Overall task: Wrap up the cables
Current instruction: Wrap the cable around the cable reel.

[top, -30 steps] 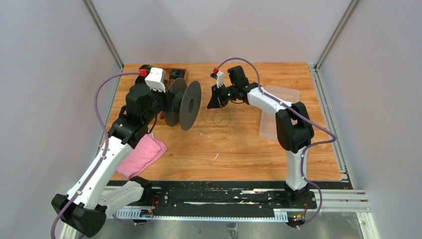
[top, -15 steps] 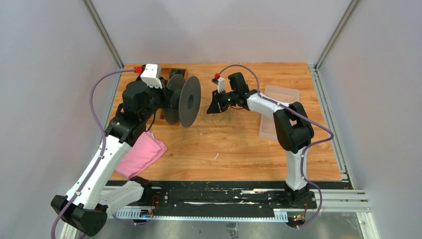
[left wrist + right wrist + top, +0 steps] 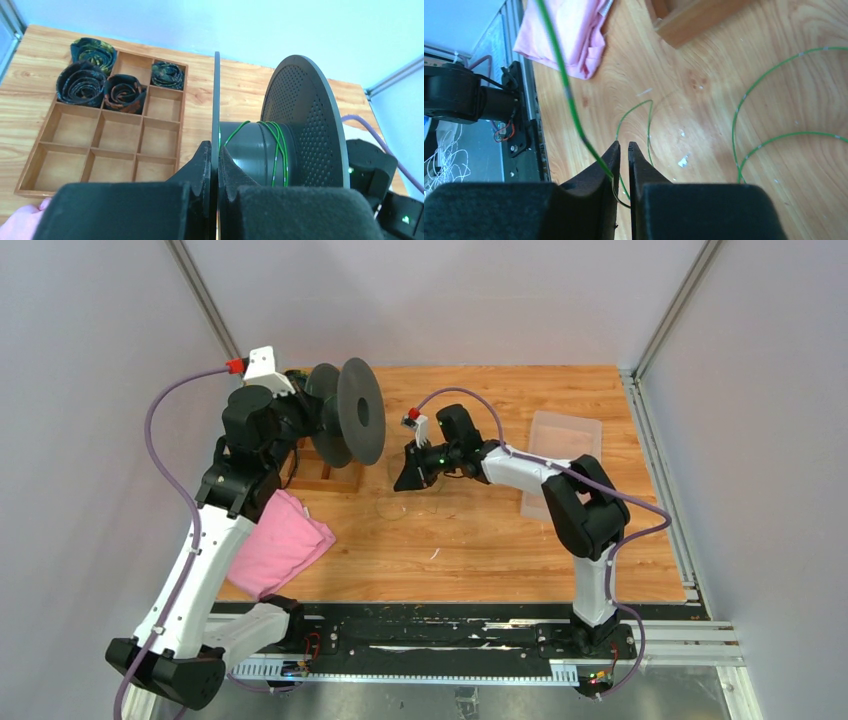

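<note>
My left gripper (image 3: 214, 147) is shut on the thin near flange of a black spool (image 3: 305, 125) and holds it in the air over the back left of the table (image 3: 350, 420). A few turns of thin green wire (image 3: 277, 145) lie round the spool's hub. My right gripper (image 3: 624, 145) is just right of the spool in the top view (image 3: 408, 468). Its jaws are nearly closed on a strand of the green wire (image 3: 569, 95), which runs up and away to the left. Loose loops of the wire (image 3: 744, 100) lie on the wood below it.
A wooden compartment tray (image 3: 65, 165) with rolled ties (image 3: 82, 85) sits below the spool at the back left. A pink cloth (image 3: 285, 545) lies at the left front. A clear plastic container (image 3: 560, 440) lies at the right. Rails run along the table's near edge.
My left arm has lifted the spool and swung it left and back, uncovering the tray. My right gripper has moved left and nearer with the wire. Fewer loops show on the table.
</note>
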Controlling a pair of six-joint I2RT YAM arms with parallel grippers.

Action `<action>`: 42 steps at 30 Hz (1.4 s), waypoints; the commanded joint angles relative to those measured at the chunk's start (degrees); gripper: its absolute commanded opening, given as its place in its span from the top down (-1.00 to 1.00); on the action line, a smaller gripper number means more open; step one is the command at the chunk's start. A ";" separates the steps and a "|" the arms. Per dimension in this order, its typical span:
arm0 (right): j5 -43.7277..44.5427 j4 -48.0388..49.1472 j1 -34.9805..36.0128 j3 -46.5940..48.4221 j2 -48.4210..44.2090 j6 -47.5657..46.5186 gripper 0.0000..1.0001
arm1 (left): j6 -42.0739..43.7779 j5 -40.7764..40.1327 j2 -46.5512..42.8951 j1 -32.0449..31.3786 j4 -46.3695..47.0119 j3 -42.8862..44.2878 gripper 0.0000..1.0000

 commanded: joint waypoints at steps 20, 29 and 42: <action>-3.61 -0.44 5.10 -2.53 -5.83 -4.15 0.91 | -9.01 -9.61 3.67 5.99 3.76 4.11 0.99; -3.40 -4.81 9.43 -0.42 -5.72 -4.33 0.98 | -9.55 -12.39 4.18 6.38 5.62 2.31 0.99; -8.81 -15.07 12.97 13.04 -7.76 -2.47 0.97 | -2.02 -15.28 3.33 6.01 13.59 -5.69 0.99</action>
